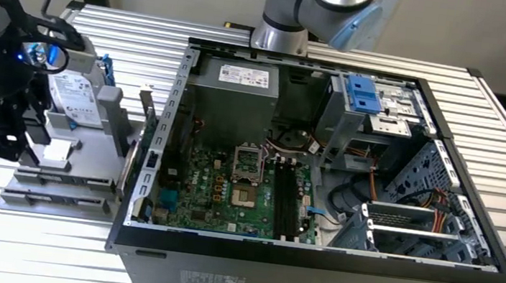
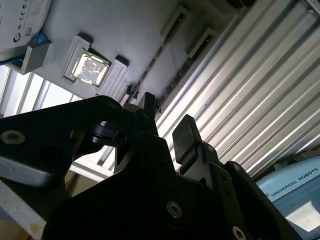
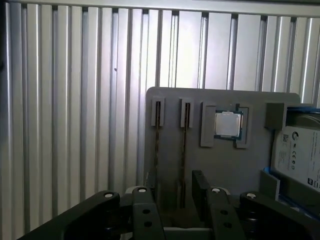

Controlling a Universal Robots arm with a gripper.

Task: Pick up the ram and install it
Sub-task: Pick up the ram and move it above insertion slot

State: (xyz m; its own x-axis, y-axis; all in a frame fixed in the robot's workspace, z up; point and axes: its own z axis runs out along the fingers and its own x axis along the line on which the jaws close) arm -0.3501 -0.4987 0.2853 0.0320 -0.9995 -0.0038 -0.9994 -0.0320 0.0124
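Two thin sticks stood on edge in side-by-side slots of the grey tray, which lay on the ribbed table just beside the open computer case, on the exterior view's left. I took the ram to be the stick nearer the square silver chip, since in the first wrist view its top edge ran down into the gap of the claw. The other stick sat just beside one finger. The claw was spread wide and pinching nothing. It hung over the tray with neither finger touching a stick, as far as I could tell. The hard drive sat at the tray's end, past the chip. I judged the ram to be light, stiff and thin, but easy to harm, as a bare board like that would take no hard squeezing or bending. Its two flat faces looked like the only sensible hold, taken near the middle of the top edge, so that it would lift straight out of its slot without twisting or jamming.
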